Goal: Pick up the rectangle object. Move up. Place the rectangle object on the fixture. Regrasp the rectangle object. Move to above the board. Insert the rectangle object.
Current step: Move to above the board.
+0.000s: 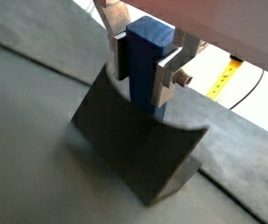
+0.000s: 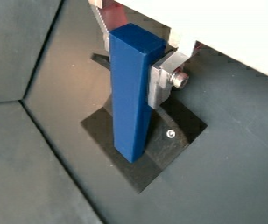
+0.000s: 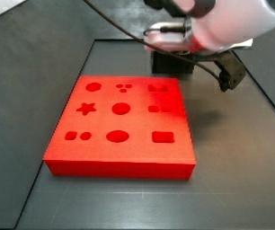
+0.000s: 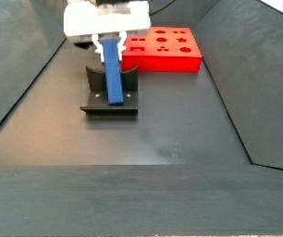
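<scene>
Blue bar: the rectangle object (image 2: 133,92) leans at a slant right in front of the wrist cameras, lower end down on the fixture (image 2: 143,156).
Grip: gripper (image 4: 109,46) clamps the bar's upper part between its silver fingers (image 1: 168,77), pads pressed on opposite faces, so it stays slanted.
Fixture: dark block (image 4: 108,96) props the bar, probably so it can be regrasped.
Board: red slab (image 3: 123,123) lies just beside the fixture, cut-outs up and empty, insertion not yet done.
Watch: bar could tip when let go.

Wrist views close; side views face oppositely.
</scene>
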